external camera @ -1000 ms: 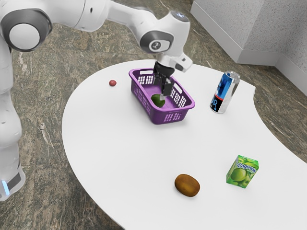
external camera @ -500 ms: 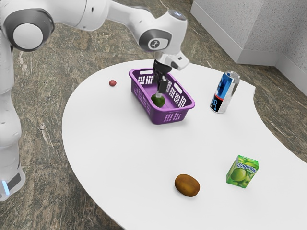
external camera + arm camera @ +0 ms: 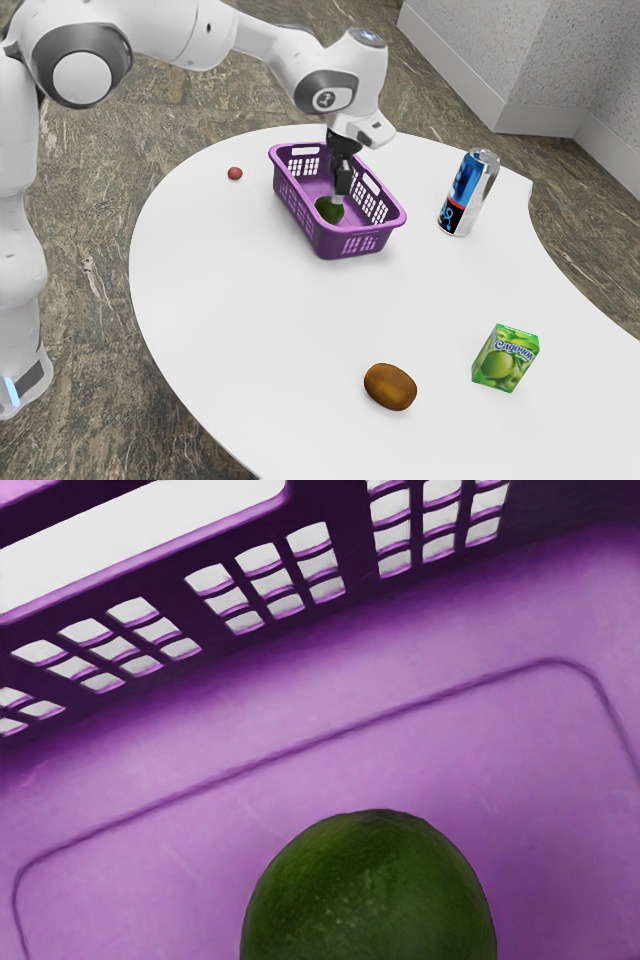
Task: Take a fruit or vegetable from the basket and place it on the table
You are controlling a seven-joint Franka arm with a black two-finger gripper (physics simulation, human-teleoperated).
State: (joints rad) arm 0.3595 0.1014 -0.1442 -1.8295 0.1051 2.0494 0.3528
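Presently, the green fruit (image 3: 329, 209) lies inside the purple basket (image 3: 325, 240), on its floor, and the gripper (image 3: 338, 198) is down in the basket, at this fruit or very near to it. How wide the gripper stands, and whether it already has the fruit, I cannot tell from these views.

The fruit looks rounded and its skin is slightly rough, with a soft shine. I judge it to be rather light and quite firm, maybe a little soft under the skin, so a moderate squeeze should be enough. On the upper curve the grip could slip off; it is better to take it around its widest part, from two opposite sides, and then to lift straight up above the rim.

The basket has a wall with many square holes and an open slot for carrying; it seems light, and a knock against it could make it slide. The green fruit is what I see in it. Outside, on the white table (image 3: 250, 300), are a brown fruit (image 3: 390, 386), a juice box (image 3: 505, 360), a can (image 3: 460, 195) and a small red thing (image 3: 235, 173).
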